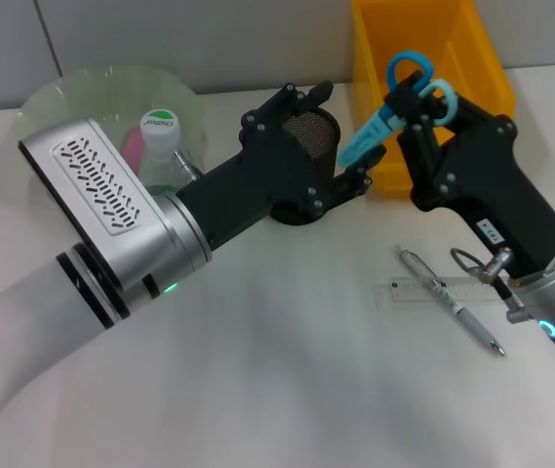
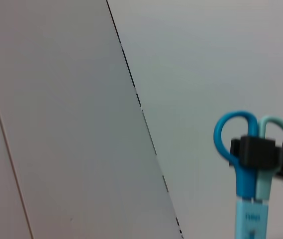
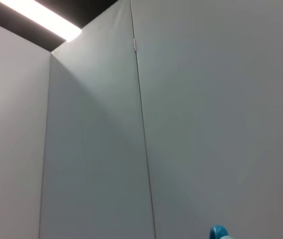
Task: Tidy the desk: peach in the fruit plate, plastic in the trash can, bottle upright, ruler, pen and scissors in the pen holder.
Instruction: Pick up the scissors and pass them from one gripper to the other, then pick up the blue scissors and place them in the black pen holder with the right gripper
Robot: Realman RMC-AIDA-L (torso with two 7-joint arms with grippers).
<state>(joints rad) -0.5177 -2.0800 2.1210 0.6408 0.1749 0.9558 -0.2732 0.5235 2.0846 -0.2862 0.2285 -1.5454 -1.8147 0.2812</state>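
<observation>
My right gripper (image 1: 419,100) is shut on the blue scissors (image 1: 384,117), handles up and sheathed tip slanting down toward the black mesh pen holder (image 1: 308,132). My left gripper (image 1: 324,141) is open in front of the pen holder. The left wrist view shows the scissors (image 2: 250,214) pinched by the right gripper's black fingers (image 2: 254,151). On the table near my right arm, a silver pen (image 1: 453,304) lies across a clear ruler (image 1: 423,291). The bottle (image 1: 160,146) stands upright by the green fruit plate (image 1: 72,93), with the pink peach (image 1: 132,146) behind it. The plastic is out of view.
A yellow bin (image 1: 423,49) stands at the back right, just behind the scissors. My left forearm (image 1: 111,214) crosses the left half of the table and hides part of the plate. White tabletop spreads in front. Both wrist views mostly show grey wall panels.
</observation>
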